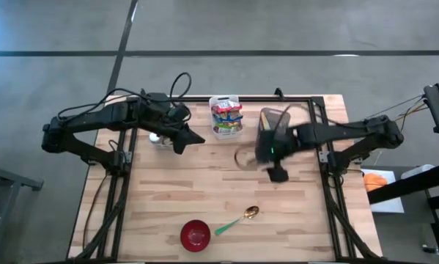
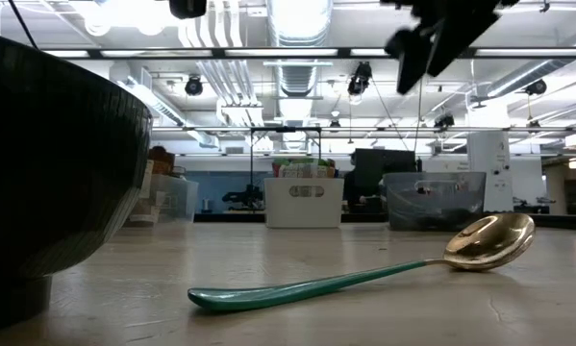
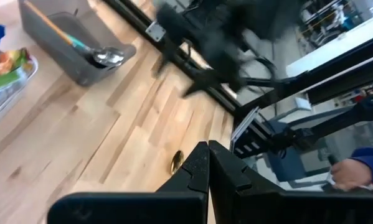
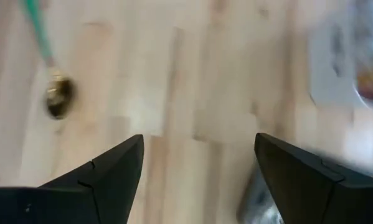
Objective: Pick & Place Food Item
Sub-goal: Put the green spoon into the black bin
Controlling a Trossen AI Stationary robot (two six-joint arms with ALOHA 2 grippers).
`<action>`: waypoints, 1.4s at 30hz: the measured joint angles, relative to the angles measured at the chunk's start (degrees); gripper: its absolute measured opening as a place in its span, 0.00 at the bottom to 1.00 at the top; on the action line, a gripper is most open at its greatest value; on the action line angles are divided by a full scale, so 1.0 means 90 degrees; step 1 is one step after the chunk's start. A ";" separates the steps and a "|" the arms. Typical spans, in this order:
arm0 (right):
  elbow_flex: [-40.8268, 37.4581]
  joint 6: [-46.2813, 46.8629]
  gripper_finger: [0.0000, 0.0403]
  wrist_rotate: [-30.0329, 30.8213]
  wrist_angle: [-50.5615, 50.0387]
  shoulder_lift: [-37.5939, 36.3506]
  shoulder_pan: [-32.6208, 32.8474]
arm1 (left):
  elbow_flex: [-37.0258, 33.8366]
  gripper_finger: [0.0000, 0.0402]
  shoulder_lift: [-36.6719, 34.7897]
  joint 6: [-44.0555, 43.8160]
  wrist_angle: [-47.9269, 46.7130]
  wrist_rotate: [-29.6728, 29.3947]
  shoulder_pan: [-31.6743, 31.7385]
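The big wooden desk made of pale planks holds everything. Two dark arms reach over it from the sides.

The left gripper hangs above the far left part of the desk, just beside the white basket. Its fingers are pressed together and hold nothing.

The right gripper hangs above the desk near the middle right, in front of the grey bin. Its fingers stand wide apart with nothing between them.

The grey plastic bin sits at the far edge of the desk. A spoon lies inside it in the left wrist view.

The white basket full of bright food packets sits just left of the grey bin, also at the far edge. The food is in this basket.

The small round red bowl sits at the near edge of the desk.

The spoon with a gold scoop and a green handle lies flat on the desk just right of the red bowl, close but not touching it.
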 joint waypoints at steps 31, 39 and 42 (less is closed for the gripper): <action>0.2258 0.0853 0.75 0.0270 0.0588 0.3685 0.2667 | 0.0000 0.00 -0.0844 0.1255 -0.2201 -0.1437 -0.0071; 0.2610 0.1095 0.58 0.0138 0.0670 0.4398 0.2768 | 0.0000 0.00 -0.0900 0.1403 -0.2591 -0.1435 -0.0085; 0.2763 0.1102 0.51 -0.0038 0.0680 0.4571 0.2771 | 0.0000 0.00 -0.0901 0.1495 -0.2749 -0.1359 -0.0084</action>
